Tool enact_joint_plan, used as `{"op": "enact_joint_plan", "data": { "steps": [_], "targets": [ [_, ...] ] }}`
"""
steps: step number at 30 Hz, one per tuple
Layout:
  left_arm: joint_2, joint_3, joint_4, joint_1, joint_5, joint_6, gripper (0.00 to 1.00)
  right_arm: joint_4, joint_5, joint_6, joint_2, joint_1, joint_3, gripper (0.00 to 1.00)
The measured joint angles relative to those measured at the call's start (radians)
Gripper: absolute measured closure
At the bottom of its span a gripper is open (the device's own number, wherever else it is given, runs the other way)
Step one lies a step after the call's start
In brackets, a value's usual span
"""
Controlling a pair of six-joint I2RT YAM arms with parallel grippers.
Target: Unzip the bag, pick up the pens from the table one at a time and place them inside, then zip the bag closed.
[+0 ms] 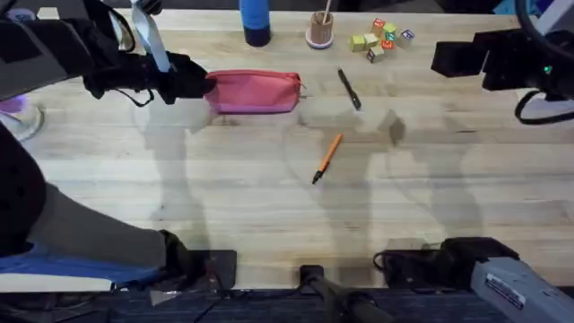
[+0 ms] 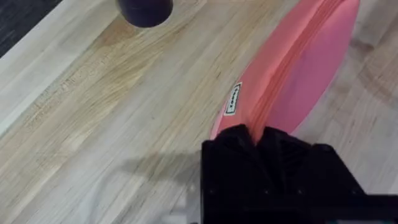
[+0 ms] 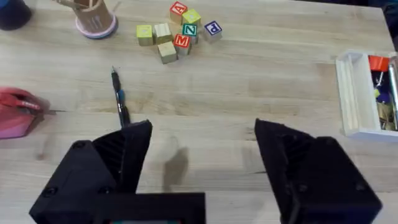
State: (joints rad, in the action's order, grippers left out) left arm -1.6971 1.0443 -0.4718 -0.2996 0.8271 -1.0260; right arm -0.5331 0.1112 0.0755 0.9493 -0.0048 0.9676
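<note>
Overhead cam down/fwd; wrist cams low, both w/ bag (image 2: 298, 68) end.

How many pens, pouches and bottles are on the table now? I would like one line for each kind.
Pens: 2 (black pen, orange pen)
Pouches: 1 (pink pouch)
Bottles: 1 (blue bottle)
Total: 4

Pink-red fabric bag (image 1: 256, 91): long, flat, lying lengthwise across the far-left part of the table (image 1: 269, 215), zipper along its top edge, left end pinched between closed black fingers. Small white label near that end in the left wrist view. Black pen (image 1: 349, 90): right of the bag, well apart, slanted with one end far-left and the other near-right. Orange pen (image 1: 327, 158) with black tip: nearer, centre of the table, slanted, tip toward the near-left.
</note>
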Motion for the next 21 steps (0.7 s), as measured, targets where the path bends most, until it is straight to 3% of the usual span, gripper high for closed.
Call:
{"op": "enact_joint_plan", "data": {
  "steps": [9,21],
  "targets": [
    [0.0,0.0,0.0,0.0,0.0,0.0,0.957,0.0,0.0,0.0,0.0,0.038,0.0,0.004],
    [0.0,0.0,0.0,0.0,0.0,0.0,0.957,0.0,-0.003,0.0,0.0,0.19,0.0,0.004]
  ]
}}
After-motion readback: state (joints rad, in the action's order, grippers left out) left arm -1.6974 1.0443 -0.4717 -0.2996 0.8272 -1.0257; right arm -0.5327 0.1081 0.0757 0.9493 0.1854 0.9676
